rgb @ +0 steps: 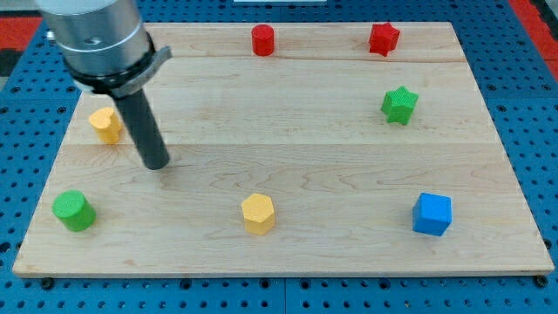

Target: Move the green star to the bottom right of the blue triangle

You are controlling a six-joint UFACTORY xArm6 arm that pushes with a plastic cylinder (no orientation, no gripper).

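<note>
Camera view: my tip [156, 163] upright, bare, clawless, beside yellow block [105, 125], far from green star [399, 105].

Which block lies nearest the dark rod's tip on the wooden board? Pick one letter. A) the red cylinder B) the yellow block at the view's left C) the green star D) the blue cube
B: my tip rests just to the view's right of the yellow block near the left edge, apart from it, while the other blocks lie farther off.
</note>
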